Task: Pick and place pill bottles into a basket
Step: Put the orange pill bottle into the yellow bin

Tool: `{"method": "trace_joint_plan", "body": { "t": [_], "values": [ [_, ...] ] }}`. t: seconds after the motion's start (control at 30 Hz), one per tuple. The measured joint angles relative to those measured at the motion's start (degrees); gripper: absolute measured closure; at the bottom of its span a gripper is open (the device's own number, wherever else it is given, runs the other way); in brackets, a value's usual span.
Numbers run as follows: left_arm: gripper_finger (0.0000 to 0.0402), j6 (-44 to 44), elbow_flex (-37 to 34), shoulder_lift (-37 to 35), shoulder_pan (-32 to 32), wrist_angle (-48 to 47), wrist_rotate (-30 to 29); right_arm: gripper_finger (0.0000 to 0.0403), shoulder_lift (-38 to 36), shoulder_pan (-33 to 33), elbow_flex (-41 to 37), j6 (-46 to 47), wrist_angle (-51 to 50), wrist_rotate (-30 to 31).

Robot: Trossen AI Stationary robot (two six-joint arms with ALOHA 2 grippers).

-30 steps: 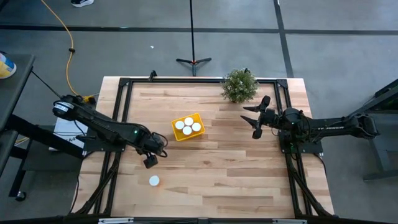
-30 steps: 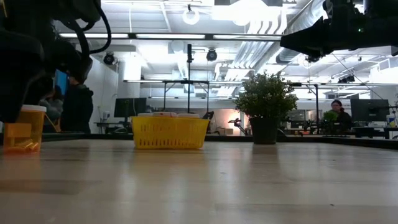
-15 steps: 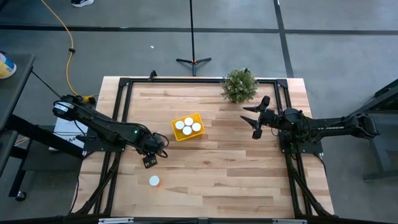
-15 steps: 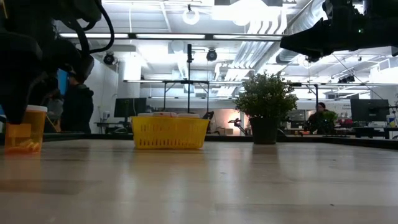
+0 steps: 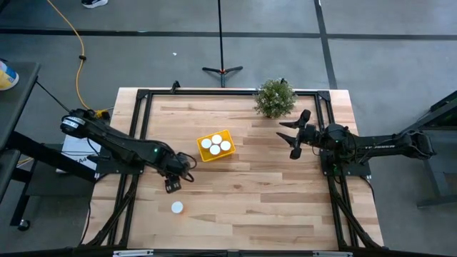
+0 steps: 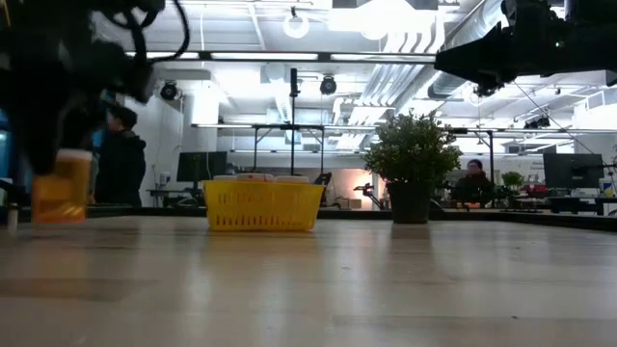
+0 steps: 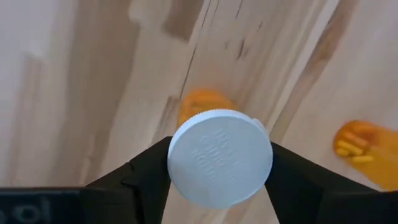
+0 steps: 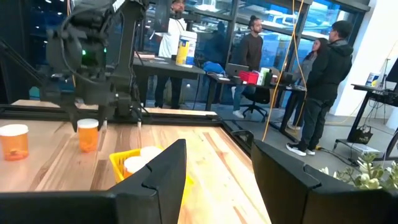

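1. High view: the left gripper (image 5: 173,185) sits over the table's (image 5: 250,207) near-left area, just short of the basket (image 5: 216,145).
2. Left wrist view: both dark fingers (image 7: 144,171) are clamped on the white cap of a pill bottle (image 7: 220,157), its orange body hanging below above the wood. A second bottle (image 7: 359,142), showing yellow pills, appears at the edge.
3. Low view: the gripped bottle (image 6: 62,185) hangs clear of the tabletop, upright, under the left arm.
4. High view: one loose bottle (image 5: 176,208) stands on the table, nearer the front edge than the left gripper and apart from it.
5. Basket: yellow, angled, holding four white-capped bottles (image 5: 215,144) packed together.
6. Right gripper (image 5: 293,135): held above the table's right side near the potted plant (image 5: 274,98), fingers spread apart, nothing between them; the right wrist view confirms the gap.
7. Right wrist view: several people (image 8: 323,81) stand in the room beyond.
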Motion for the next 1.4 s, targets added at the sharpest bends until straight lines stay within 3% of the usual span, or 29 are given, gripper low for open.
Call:
{"method": "trace_joint_plan", "body": {
  "t": [0.2,0.37,0.47,0.57,0.8,1.13,1.4],
  "values": [
    [0.0165,8.53,7.21,0.0,0.09,-0.69,-5.4,0.0231,0.0,-0.01,0.0,0.04,-0.01,0.0],
    [0.0164,16.39,13.15,-0.02,3.45,-0.26,-6.77,0.0231,0.0,-0.01,0.0,0.04,-0.36,0.01],
    [0.0144,21.6,15.05,-0.02,6.79,0.0,-6.73,0.0231,0.02,-0.01,0.0,0.04,-0.88,0.02],
    [0.0135,26.54,15.43,-0.02,10.67,1.33,-6.44,0.0231,0.02,-0.01,0.0,0.01,-0.86,0.02],
    [0.0166,33.74,15.41,0.4,19.3,6.5,-2.87,0.0231,0.02,-0.01,0.0,0.01,-1.26,0.02],
    [0.0128,37.72,15.42,3.3,20.98,9.2,1.13,0.0231,0.02,0.01,0.0,-0.11,-2.46,0.02],
    [0.0194,39.2,15.39,8.29,20.98,9.99,1.6,0.0231,0.02,0.0,0.0,-0.03,-3.05,0.03]
  ]
}}
